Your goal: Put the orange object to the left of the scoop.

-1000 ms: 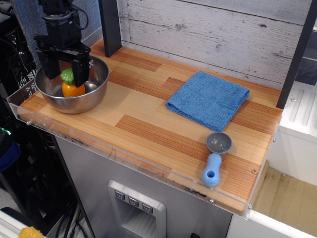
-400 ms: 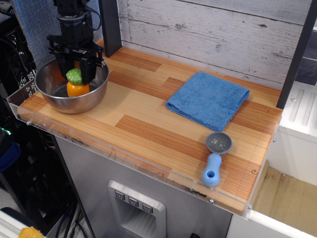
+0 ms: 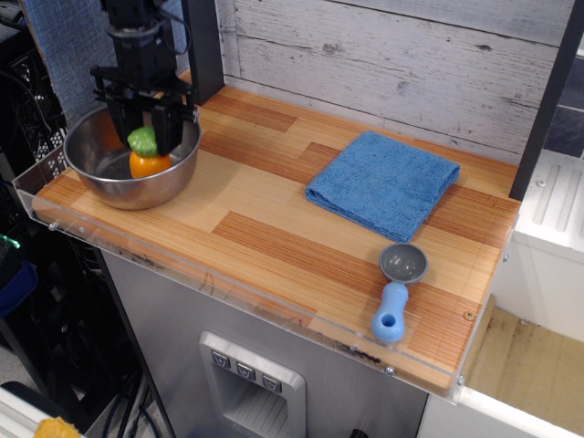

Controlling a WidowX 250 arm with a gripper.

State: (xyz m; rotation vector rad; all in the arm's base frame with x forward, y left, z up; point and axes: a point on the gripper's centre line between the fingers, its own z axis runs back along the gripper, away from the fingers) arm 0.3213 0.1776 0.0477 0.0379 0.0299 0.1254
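The orange object [image 3: 149, 162], a small orange toy fruit with a green cap, sits between my gripper's fingers in the right part of the steel bowl [image 3: 100, 175] at the table's left end. The black fingers are shut on its green cap. It is still on the bowl's floor. The scoop [image 3: 398, 287], with a grey bowl and light-blue handle, lies near the front right edge of the wooden table, far to the right of the gripper.
A folded blue cloth [image 3: 383, 182] lies at the back right of the table. A dark post [image 3: 203, 46] stands just behind the bowl. A clear rim [image 3: 274, 306] runs along the table's front edge. A white plank wall is behind.
My gripper closed on the orange object's green cap and has moved it slightly right inside the bowl. The scoop and cloth have not moved.
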